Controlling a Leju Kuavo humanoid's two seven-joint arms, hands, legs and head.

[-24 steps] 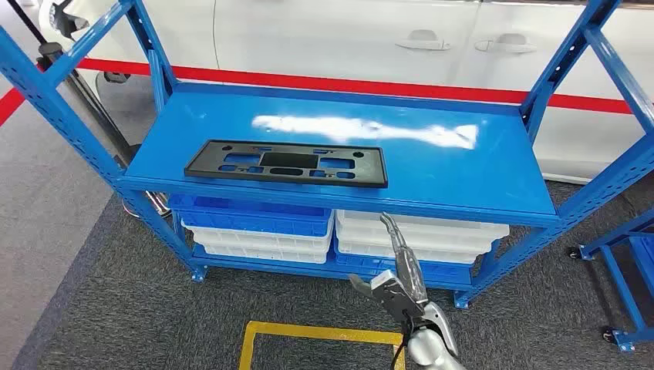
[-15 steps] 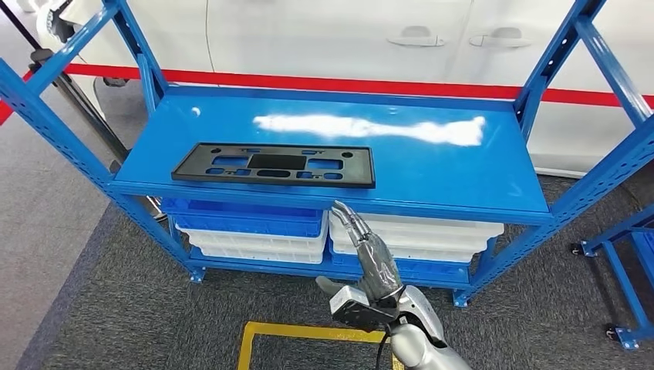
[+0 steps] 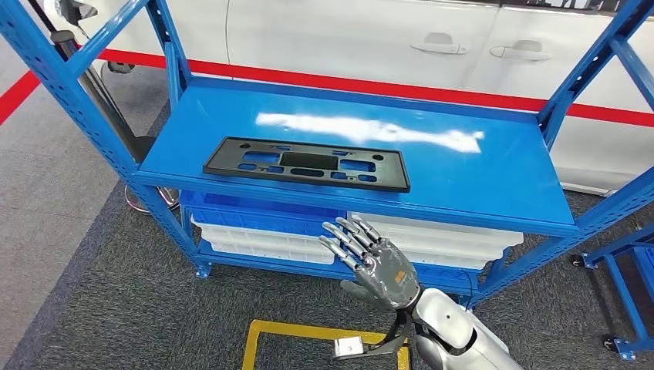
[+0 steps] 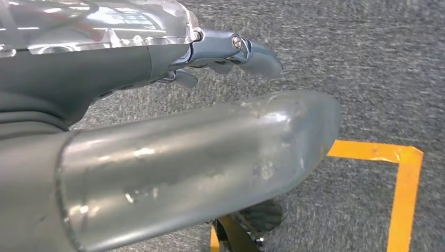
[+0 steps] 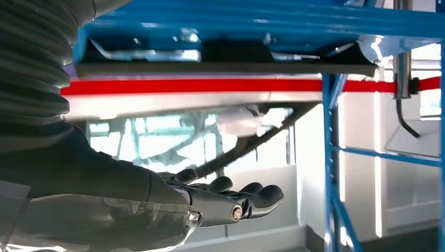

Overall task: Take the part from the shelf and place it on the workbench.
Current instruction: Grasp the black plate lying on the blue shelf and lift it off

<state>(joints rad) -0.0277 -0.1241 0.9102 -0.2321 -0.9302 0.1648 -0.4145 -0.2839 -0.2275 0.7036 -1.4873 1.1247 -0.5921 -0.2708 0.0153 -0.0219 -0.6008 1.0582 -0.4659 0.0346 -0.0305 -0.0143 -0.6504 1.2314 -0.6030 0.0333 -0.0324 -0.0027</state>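
A flat black part (image 3: 306, 163) with several cut-outs lies along the front of the blue shelf (image 3: 478, 181). My right hand (image 3: 374, 262) is raised in front of the shelf, just below its front edge and to the right of the part's middle. Its fingers are spread and it holds nothing. In the right wrist view the fingers (image 5: 231, 202) reach out straight, and the part (image 5: 225, 68) shows as a dark strip on the blue shelf board. My left hand (image 4: 199, 157) hangs over grey carpet, fingers (image 4: 257, 55) extended, holding nothing.
White and blue bins (image 3: 262, 231) are stacked under the shelf. A white car (image 3: 347, 38) and a red barrier belt stand behind it. A yellow tape square (image 3: 308, 333) marks the carpet by my feet. A dark stand (image 3: 100, 100) is at left, another blue rack (image 3: 628, 262) at right.
My right hand has risen and turned from edge-on to a spread, flat pose. The whole picture shifted, so the camera has moved.
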